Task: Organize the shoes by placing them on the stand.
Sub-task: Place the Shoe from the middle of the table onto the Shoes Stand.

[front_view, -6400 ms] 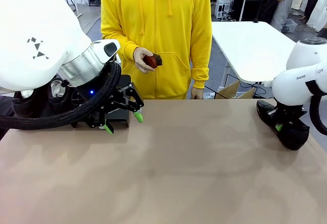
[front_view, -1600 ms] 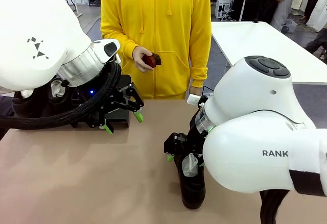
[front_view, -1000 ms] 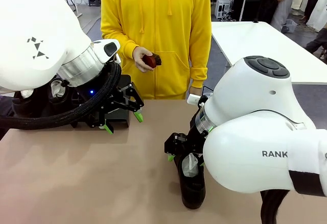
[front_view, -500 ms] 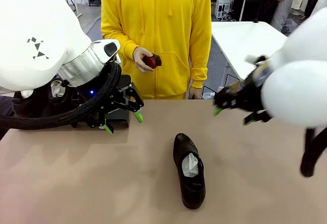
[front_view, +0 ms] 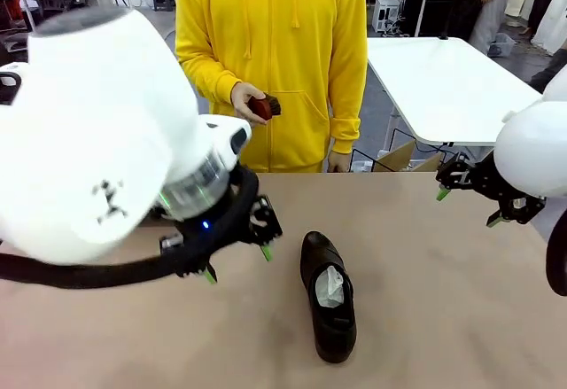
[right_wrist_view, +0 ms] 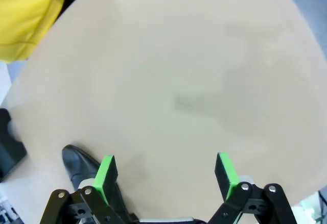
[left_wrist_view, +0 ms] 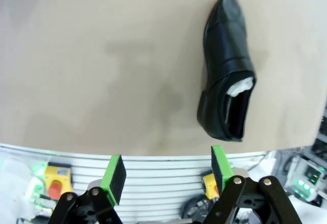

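One black shoe lies alone mid-table, toe toward twelve o'clock, not yet on any stand. The left gripper hovers at its nine o'clock, jaws apart and empty; the right gripper waits at two o'clock, wide open, empty.

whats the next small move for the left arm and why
Probably bring the left gripper over the shoe and lower it: the shoe lies alone mid-table, the gripper is open and empty beside it, and the right gripper is open, off to the side.
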You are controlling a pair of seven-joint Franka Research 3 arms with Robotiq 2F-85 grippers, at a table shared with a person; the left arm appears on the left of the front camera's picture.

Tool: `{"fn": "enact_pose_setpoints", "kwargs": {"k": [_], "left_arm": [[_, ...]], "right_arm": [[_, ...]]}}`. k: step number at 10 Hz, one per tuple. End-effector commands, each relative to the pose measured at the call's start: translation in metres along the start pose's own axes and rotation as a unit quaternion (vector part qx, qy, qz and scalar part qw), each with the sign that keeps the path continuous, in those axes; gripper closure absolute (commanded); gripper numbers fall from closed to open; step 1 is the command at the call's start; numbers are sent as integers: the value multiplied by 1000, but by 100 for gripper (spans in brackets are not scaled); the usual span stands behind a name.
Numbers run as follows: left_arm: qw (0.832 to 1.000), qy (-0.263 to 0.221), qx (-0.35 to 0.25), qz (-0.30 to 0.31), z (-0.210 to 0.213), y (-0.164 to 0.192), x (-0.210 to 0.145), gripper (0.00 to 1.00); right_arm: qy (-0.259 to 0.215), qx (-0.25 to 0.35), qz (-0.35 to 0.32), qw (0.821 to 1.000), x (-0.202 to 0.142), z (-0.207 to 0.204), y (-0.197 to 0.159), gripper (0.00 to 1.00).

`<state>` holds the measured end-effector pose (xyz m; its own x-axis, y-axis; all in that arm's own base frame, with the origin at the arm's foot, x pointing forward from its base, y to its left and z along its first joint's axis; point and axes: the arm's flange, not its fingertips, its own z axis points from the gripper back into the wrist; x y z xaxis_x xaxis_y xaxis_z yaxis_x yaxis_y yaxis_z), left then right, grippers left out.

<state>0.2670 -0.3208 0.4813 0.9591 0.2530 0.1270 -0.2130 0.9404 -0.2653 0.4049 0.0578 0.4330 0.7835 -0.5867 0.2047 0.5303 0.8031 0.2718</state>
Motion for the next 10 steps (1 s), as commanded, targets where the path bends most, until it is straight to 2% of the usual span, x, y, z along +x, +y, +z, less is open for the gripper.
{"fn": "enact_pose_setpoints", "kwargs": {"k": [1, 2, 4, 8, 10], "left_arm": [[999, -5, 34, -19, -11, -15, -11, 13], [999, -7, 30, -37, -20, -24, -15, 13], [992, -17, 8, -124, -41, -46, -20, 13], [980, -4, 26, -199, -90, -80, -28, 13], [978, 2, 44, -201, -109, -90, -26, 13]], "right_arm": [[-6, 19, 25, 999, -3, 15, 4, 0], [-6, 19, 25, 999, -3, 15, 4, 0], [-6, 19, 25, 999, -3, 15, 4, 0], [-6, 19, 25, 999, -3, 15, 4, 0], [-6, 19, 25, 999, -3, 15, 4, 0]]}}
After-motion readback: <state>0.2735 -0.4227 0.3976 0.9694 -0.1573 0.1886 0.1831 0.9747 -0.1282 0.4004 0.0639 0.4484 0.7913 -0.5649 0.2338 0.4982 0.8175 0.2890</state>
